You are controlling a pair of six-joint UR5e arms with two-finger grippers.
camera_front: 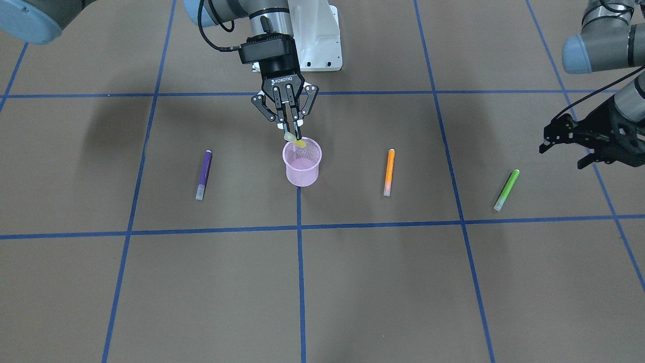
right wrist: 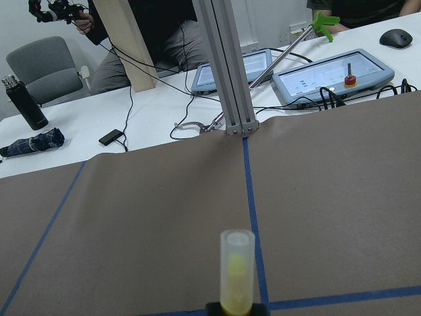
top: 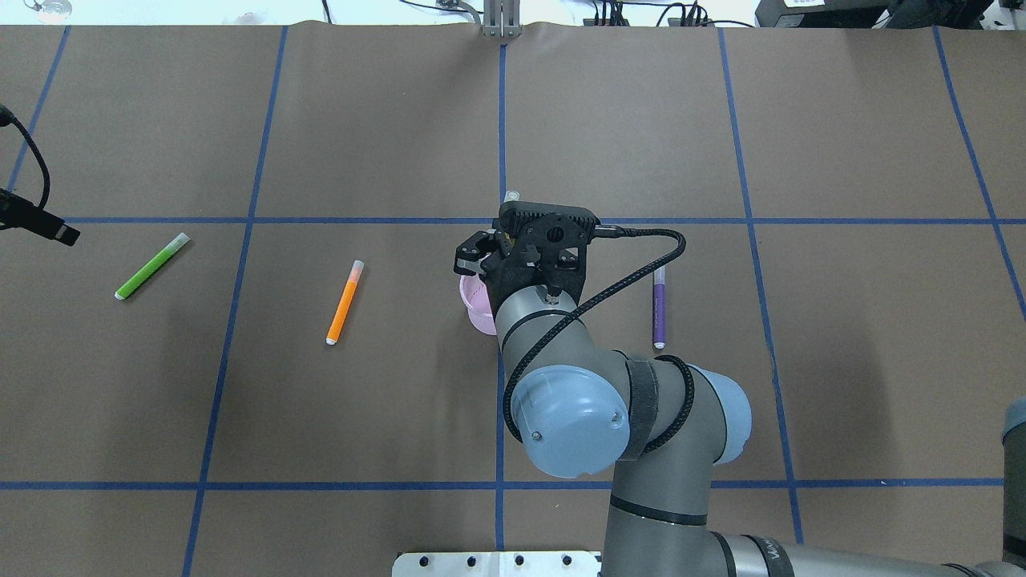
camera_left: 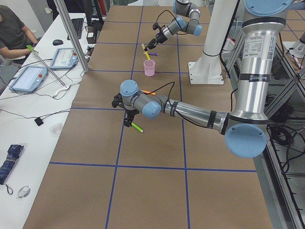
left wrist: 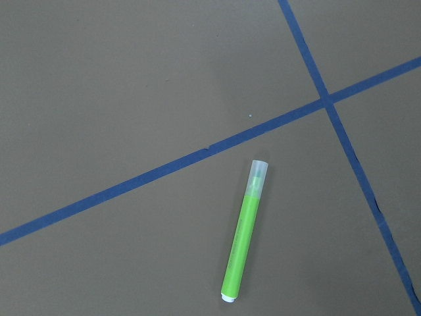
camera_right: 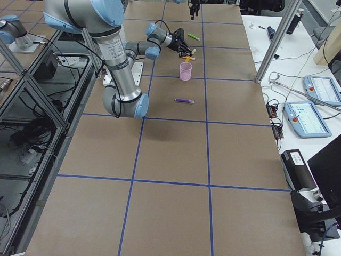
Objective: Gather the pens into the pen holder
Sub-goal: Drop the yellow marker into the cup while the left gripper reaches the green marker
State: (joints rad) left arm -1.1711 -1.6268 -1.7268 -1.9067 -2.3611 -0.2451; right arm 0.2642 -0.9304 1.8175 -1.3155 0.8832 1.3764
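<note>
My right gripper point(camera_front: 293, 134) hangs just above the pink mesh pen holder point(camera_front: 301, 166), shut on the yellow pen point(camera_front: 297, 141). The pen is tilted, with its lower end at the holder's mouth. In the right wrist view its pale cap point(right wrist: 237, 253) sticks out past the fingers. The purple pen point(camera_front: 203, 175), the orange pen point(camera_front: 389, 172) and the green pen point(camera_front: 506, 190) lie flat on the table. My left gripper point(camera_front: 560, 154) hovers open near the green pen point(left wrist: 245, 240), holding nothing. My right wrist covers most of the holder point(top: 478, 308) from overhead.
Brown paper with blue tape lines point(camera_front: 299, 229) covers the table. The white robot base point(camera_front: 320, 38) stands just behind the holder. Beyond the far edge are a metal post point(right wrist: 227, 66), tablets point(right wrist: 332, 72) and seated people.
</note>
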